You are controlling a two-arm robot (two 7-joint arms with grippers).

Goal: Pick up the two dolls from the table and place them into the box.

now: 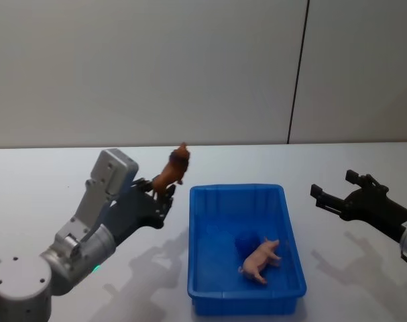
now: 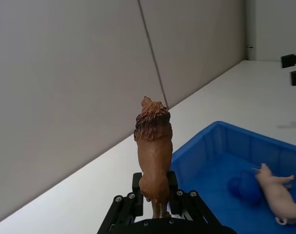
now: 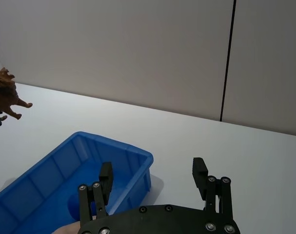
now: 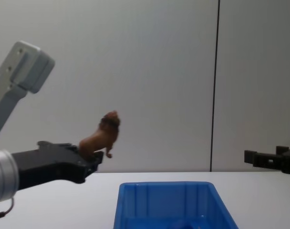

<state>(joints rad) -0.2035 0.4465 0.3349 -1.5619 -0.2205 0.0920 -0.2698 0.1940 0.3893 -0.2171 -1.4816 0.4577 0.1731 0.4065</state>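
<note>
The left tool was up off the white bench, its fingers clamped on the hind end of the reddish-brown lion doll; the lion stuck out forward from the fingertips, head and mane farthest from the tool, well clear of the bench; from the left wrist it stood straight up out of the black fingers, seen from behind, mane on top. The blue box lay just beside that tool, toward the robot's right and lower, resting on the bench; the lion was near the box's far left corner, outside the rim rather than over the inside. The pink pig doll was down in the box, on its side on the floor, toward the near right part. The right tool hung on the other side of the box, apart from it, its two fingers spread wide with nothing between them; the box's corner lay just ahead of it.
</note>
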